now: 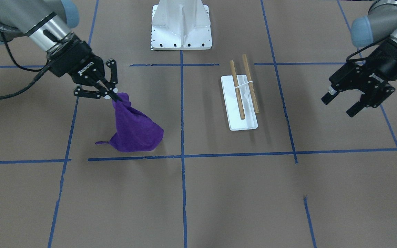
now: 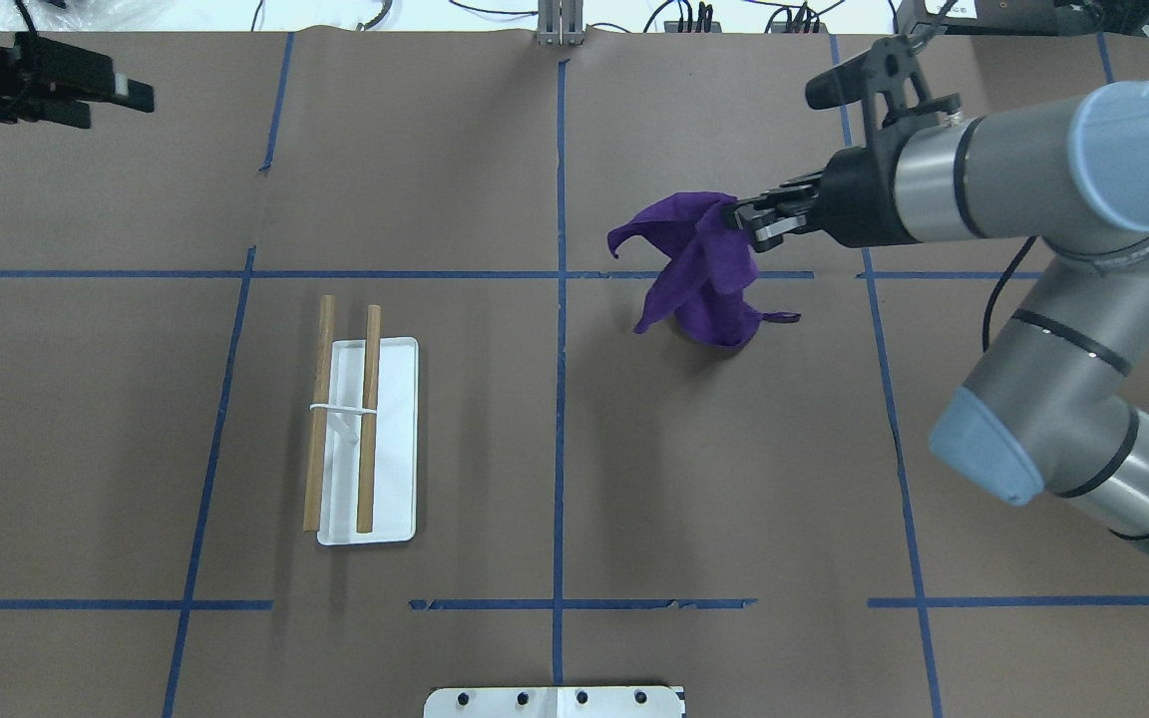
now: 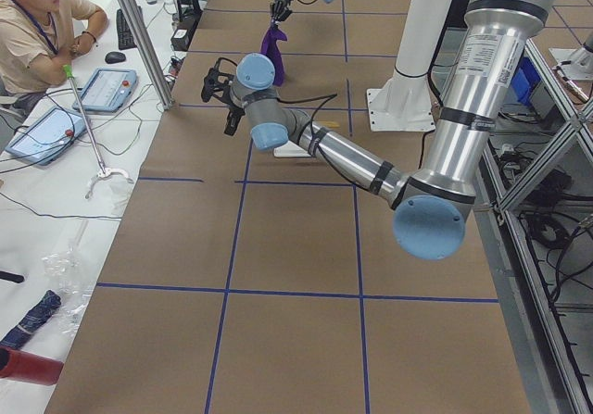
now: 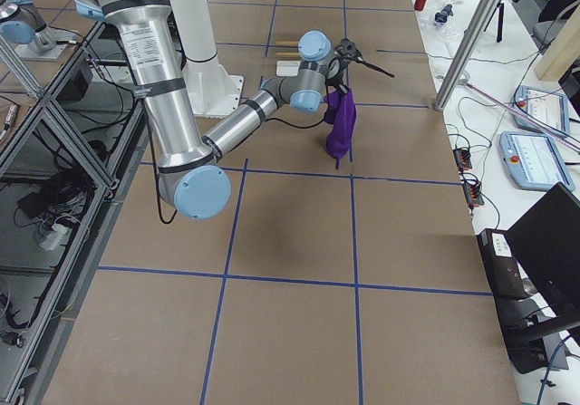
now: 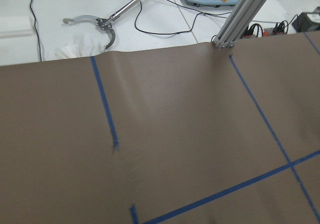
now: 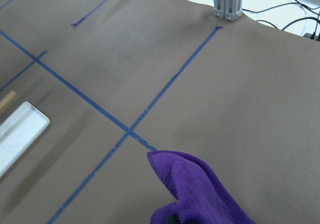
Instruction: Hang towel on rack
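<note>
The purple towel [image 1: 134, 131] hangs bunched from my right gripper [image 1: 112, 96], which is shut on its top corner. Its lower edge and little tail [image 1: 100, 142] rest on the table. In the overhead view the towel [image 2: 704, 274] hangs from the right gripper [image 2: 744, 221] right of centre. It also shows in the right wrist view [image 6: 200, 189]. The rack [image 1: 238, 103], a white base with two wooden dowels, stands apart from the towel, on the left in the overhead view [image 2: 367, 439]. My left gripper [image 1: 339, 106] is open, empty and above the table, beyond the rack.
The large white bolted pedestal [image 1: 181, 26] stands at the robot's side of the table. Blue tape lines cross the brown table cover. An aluminium post [image 6: 227, 1] stands at the far edge. An operator [image 3: 37, 25] sits beside the table.
</note>
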